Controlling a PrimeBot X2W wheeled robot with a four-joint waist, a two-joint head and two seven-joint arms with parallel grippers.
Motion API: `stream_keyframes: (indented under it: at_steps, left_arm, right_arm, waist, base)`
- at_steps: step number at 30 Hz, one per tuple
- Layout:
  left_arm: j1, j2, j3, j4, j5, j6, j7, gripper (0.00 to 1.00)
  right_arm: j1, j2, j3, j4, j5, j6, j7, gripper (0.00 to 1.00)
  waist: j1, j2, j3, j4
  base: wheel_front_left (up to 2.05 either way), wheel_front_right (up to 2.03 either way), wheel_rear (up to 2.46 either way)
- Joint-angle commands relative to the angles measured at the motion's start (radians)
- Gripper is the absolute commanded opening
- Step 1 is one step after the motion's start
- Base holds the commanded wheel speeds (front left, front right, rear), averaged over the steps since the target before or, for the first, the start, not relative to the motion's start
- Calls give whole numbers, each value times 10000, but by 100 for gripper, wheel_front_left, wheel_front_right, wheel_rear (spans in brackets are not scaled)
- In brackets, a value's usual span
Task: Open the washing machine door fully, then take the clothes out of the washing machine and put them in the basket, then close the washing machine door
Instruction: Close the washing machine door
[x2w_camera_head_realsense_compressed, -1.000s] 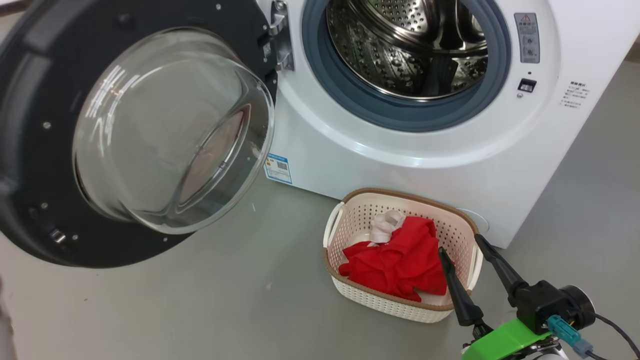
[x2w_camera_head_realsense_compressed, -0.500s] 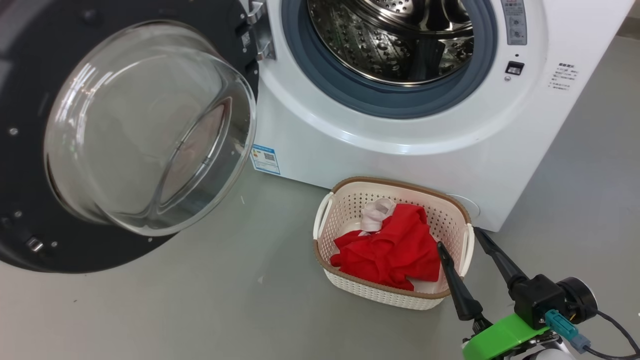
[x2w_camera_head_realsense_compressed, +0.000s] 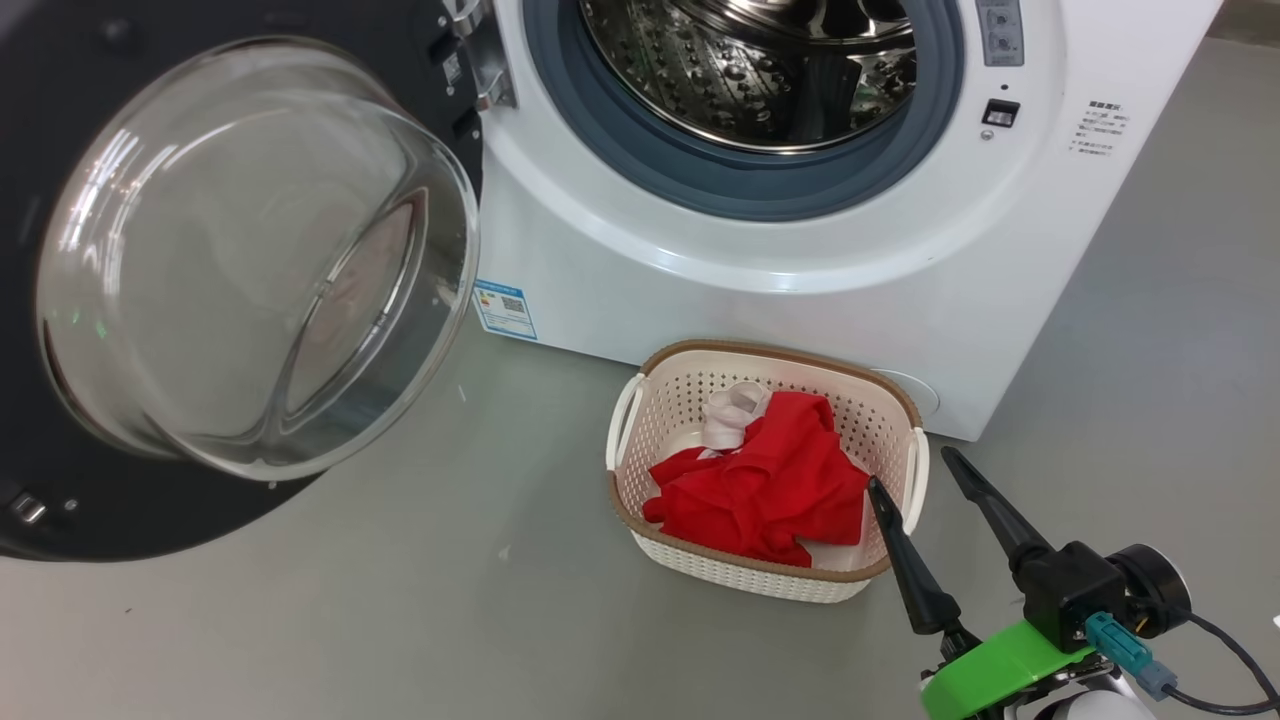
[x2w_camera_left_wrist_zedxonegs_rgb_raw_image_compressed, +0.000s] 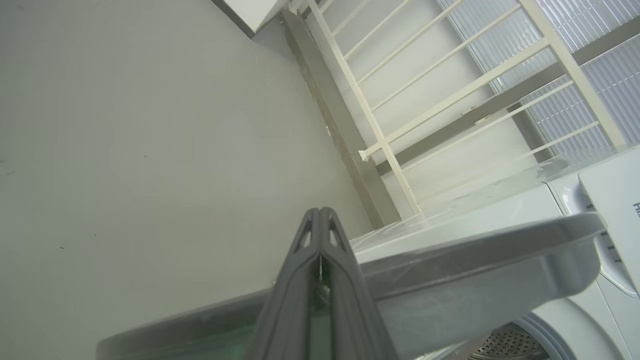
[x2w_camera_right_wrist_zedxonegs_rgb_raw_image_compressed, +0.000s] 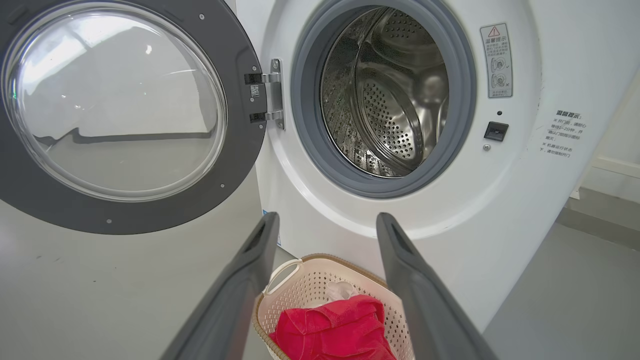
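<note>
clothes (x2w_camera_head_realsense_compressed: 760, 490) in basket (x2w_camera_head_realsense_compressed: 745, 580), unloading judged done | right pincer (x2w_camera_head_realsense_compressed: 912, 470) wide, left pincer (x2w_camera_left_wrist_zedxonegs_rgb_raw_image_compressed: 320, 215) closed | next: washing machine door (x2w_camera_head_realsense_compressed: 250, 260) to be pushed shut

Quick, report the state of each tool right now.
Left tool: closed, holding nothing.
Right tool: open, holding nothing.

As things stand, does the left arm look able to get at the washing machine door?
Probably yes: the left gripper, shut, lies close over the rim of the washing machine door, with nothing between them. Whether it touches the rim I cannot tell.
</note>
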Motion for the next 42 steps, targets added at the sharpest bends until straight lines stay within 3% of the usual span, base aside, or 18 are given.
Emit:
stream_keyframes:
  at_steps: [1, 13, 26, 36, 42]
  left_arm:
    - [-160, 744, 81, -112, -107, -212, 202, 0]
    - [-227, 780, 439, 314, -935, -964, 1235, 0]
    - [146, 358, 1089, -108, -2181, -1365, 2417, 0]
    - [1293, -259, 1308, -1245, -2848, -1469, 3090, 0]
    - [2264, -969, 1461, -2497, -3390, -1482, 3486, 0]
  right_arm:
    - [-370, -43, 260, -300, -135, 48, -6, 100]
    - [-262, -43, 203, -495, -250, 48, 89, 100]
    - [-184, -43, 134, -430, -112, 48, 6, 100]
    - [-177, -43, 132, -336, -36, 48, -70, 100]
    - [-138, -43, 199, -245, 99, 48, -140, 100]
  waist:
    - [0, -1, 41, -69]
    - [0, -1, 176, -108]
    - [0, -1, 206, 94]
    - [0, -1, 97, 232]
    - [0, -1, -24, 304]
  base:
    - [0, 0, 0]
    - [0, 0, 0]
    - [0, 0, 0]
    - [0, 0, 0]
    - [0, 0, 0]
